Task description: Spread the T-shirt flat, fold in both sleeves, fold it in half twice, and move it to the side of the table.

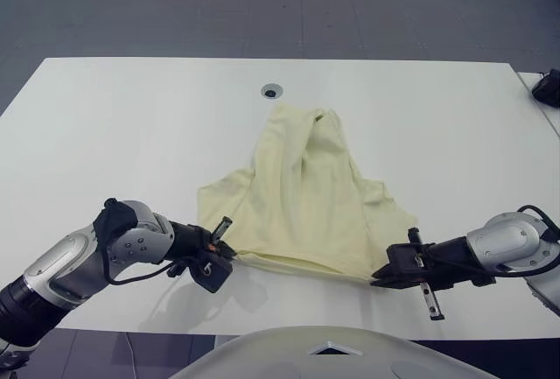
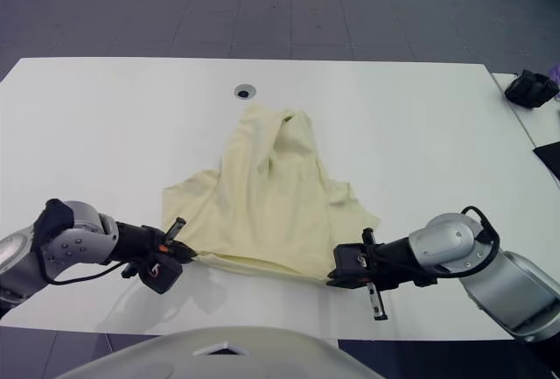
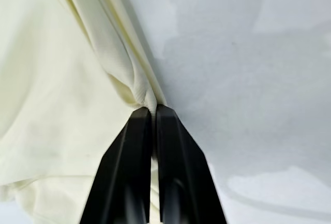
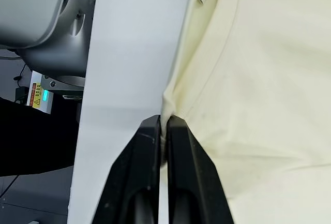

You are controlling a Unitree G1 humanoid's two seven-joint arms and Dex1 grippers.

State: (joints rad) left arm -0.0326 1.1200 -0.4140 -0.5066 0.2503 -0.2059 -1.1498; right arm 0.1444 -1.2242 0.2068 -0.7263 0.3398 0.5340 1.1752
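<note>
A pale yellow T-shirt [image 1: 302,195] lies bunched on the white table [image 1: 131,125], narrow at the far end near the cable hole and wider toward me. My left gripper [image 1: 224,255] is shut on the shirt's near left corner [image 3: 147,100]. My right gripper [image 1: 382,276] is shut on the near right corner [image 4: 168,111]. The near edge of the cloth is stretched between the two grippers, slightly raised off the table.
A round cable hole [image 1: 271,91] sits in the table just beyond the shirt. A black object [image 2: 530,88] lies at the far right. Bare table surface extends to the left and right of the shirt.
</note>
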